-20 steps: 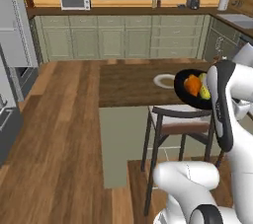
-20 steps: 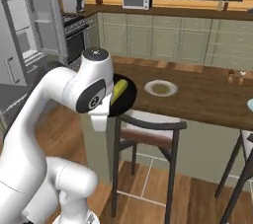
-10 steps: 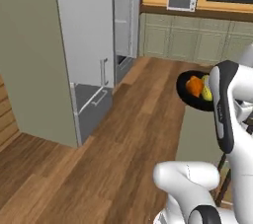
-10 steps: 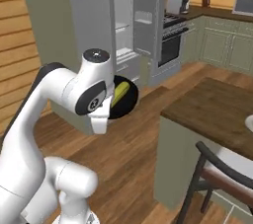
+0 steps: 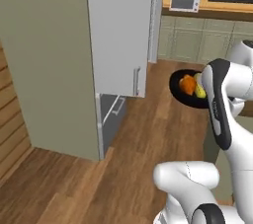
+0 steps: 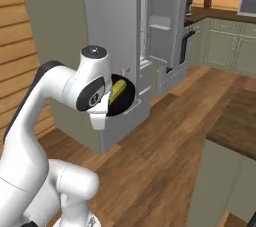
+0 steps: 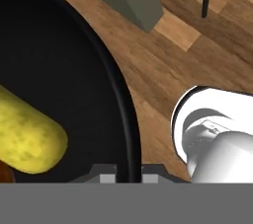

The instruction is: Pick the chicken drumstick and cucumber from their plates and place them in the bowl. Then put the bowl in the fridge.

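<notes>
Black bowl [image 5: 187,91] carrying chicken drumstick [image 5: 188,84] and cucumber [image 7: 29,136] | gripper [image 7: 129,177] pinching bowl rim, jaws closed on it | 2 items loaded | fridge [image 6: 150,31] standing open nearby | shelving bowl remaining

Place: home kitchen (rendered, not filmed)
Appliances: tall pale grey fridge [image 5: 118,30] standing open, shelves showing inside; microwave [image 5: 185,2] on the far counter; oven [image 6: 186,41] beside the fridge
Fittings: olive-green cabinets [image 5: 197,45] under wooden worktop
Floor: wood planks [image 5: 148,134]
</notes>
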You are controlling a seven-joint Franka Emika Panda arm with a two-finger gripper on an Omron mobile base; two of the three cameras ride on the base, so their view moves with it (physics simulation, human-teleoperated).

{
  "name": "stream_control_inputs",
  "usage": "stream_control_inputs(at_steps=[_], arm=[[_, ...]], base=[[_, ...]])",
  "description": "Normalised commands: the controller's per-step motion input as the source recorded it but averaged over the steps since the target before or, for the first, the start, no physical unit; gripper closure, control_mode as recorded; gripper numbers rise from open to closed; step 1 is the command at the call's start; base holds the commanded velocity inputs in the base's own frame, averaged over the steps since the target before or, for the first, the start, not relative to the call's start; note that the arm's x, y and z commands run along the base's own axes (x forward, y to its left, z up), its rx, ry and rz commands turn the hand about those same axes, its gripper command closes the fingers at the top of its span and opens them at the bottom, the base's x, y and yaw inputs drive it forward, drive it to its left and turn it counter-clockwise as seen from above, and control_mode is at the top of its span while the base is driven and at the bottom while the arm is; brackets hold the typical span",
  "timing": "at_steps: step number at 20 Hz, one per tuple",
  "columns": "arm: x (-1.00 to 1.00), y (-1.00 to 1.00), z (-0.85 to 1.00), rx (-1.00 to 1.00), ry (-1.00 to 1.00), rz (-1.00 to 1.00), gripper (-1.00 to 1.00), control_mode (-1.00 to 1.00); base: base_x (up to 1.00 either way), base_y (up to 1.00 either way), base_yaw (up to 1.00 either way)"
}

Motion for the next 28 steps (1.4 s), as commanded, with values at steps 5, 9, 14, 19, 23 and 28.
stream_control_inputs(at_steps=[5,9,14,19,23,28], arm=[[0.00,0.00,0.00,0.00,0.00,0.00,1.00,1.00],[0.00,0.00,0.00,0.00,0.00,0.00,1.00,1.00],[0.00,0.00,0.00,0.00,0.00,0.00,1.00,1.00],[0.00,0.00,0.00,0.00,0.00,0.00,1.00,1.00],[0.00,0.00,0.00,0.00,0.00,0.00,1.00,1.00],[0.00,0.00,0.00,0.00,0.00,0.00,1.00,1.00]], base=[[0.73,0.16,-0.44],[0.71,-0.28,-0.46],[0.98,0.01,-0.46],[1.00,0.10,-0.34],[1.00,0.45,-0.15],[1.00,0.19,-0.05]])
